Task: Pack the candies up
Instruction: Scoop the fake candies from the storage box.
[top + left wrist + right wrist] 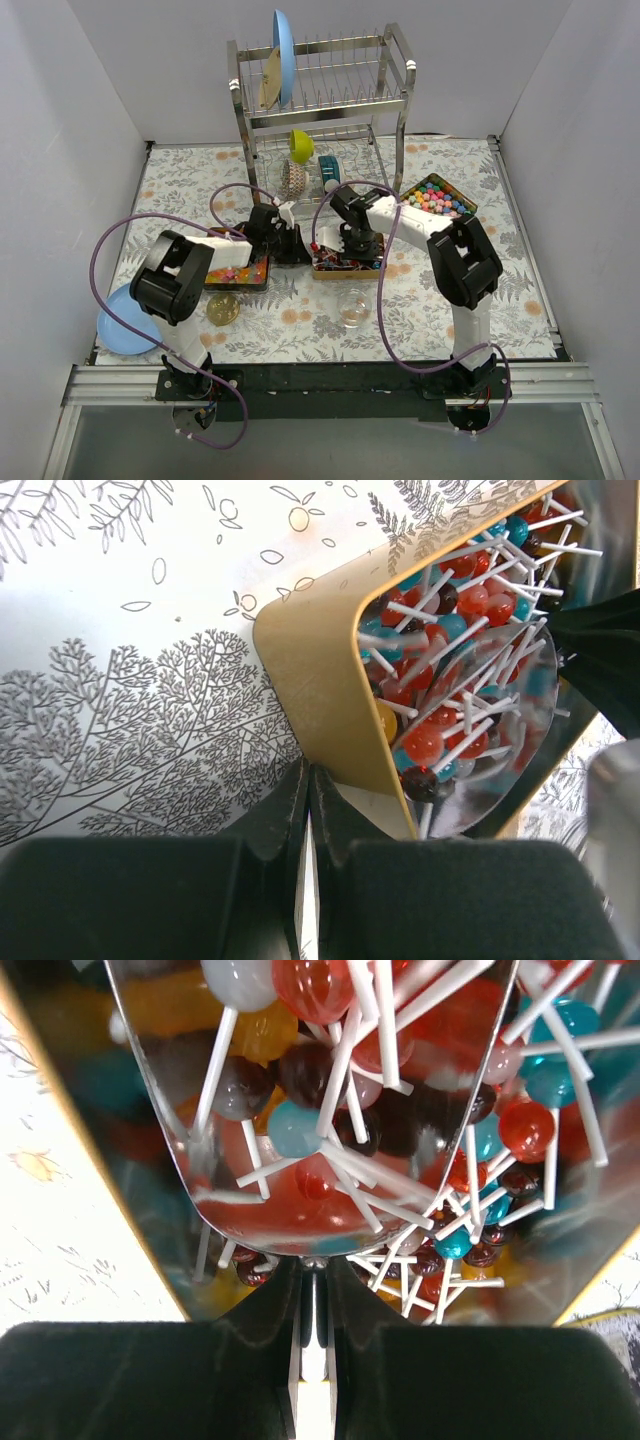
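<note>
With my right pincer (313,1265) nipped shut on the clear bowl (240,1215), the lollipops (527,1125) just beyond look light, hard and slippery, so I'd grab their sticks.

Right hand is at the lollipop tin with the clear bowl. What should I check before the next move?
1. Right hand grip on the clear bowl: ok, pinched on its edge.
2. Bowl in the lollipop tin: ok, lollipops show through it.
3. Bowl seated flat: cannot tell.
4. Left hand off the bowl: ok, shut beside the tin's corner.
5. Left hand bracing the tin: cannot tell.
</note>
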`<action>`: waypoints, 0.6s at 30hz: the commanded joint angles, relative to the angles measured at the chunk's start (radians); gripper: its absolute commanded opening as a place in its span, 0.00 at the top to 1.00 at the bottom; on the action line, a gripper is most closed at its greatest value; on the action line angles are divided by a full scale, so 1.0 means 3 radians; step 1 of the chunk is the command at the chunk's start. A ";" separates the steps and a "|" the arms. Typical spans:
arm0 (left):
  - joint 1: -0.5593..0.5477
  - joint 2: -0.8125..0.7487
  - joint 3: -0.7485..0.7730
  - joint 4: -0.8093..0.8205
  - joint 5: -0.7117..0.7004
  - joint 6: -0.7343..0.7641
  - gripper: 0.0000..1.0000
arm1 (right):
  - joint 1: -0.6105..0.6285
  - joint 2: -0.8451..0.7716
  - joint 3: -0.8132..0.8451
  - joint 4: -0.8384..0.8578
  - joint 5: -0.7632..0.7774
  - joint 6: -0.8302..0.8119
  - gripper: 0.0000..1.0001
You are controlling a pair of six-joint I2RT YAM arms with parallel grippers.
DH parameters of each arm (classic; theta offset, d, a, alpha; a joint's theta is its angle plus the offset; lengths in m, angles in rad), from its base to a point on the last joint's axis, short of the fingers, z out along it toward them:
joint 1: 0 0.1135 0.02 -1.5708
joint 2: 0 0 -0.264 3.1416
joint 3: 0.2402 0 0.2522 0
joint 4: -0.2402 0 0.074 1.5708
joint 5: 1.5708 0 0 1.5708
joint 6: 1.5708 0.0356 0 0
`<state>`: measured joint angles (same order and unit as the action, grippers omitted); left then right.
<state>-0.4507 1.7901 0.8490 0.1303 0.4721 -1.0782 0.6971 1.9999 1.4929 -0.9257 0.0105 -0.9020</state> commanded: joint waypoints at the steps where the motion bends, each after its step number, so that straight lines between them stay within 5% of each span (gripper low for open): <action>1: 0.0071 -0.0230 0.0182 -0.0275 0.0211 0.0229 1.00 | -0.0079 -0.0320 -0.0185 0.0411 -0.0505 -0.0077 0.99; 12: 0.0173 -0.0388 0.0575 -0.0981 0.0451 0.0736 1.00 | -0.0345 -0.0755 -0.0558 0.0636 -0.0786 -0.0092 0.99; 18: 0.0265 -0.0424 0.0816 -0.1349 0.0360 0.0838 0.88 | -0.0473 -0.1057 -0.0569 0.0560 -0.0914 -0.0123 0.99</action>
<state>-0.3958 1.7252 1.0340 -0.1726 0.5800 -0.8742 0.5774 1.7748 1.3254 -0.7616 -0.2008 -0.9230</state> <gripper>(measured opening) 0.091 0.159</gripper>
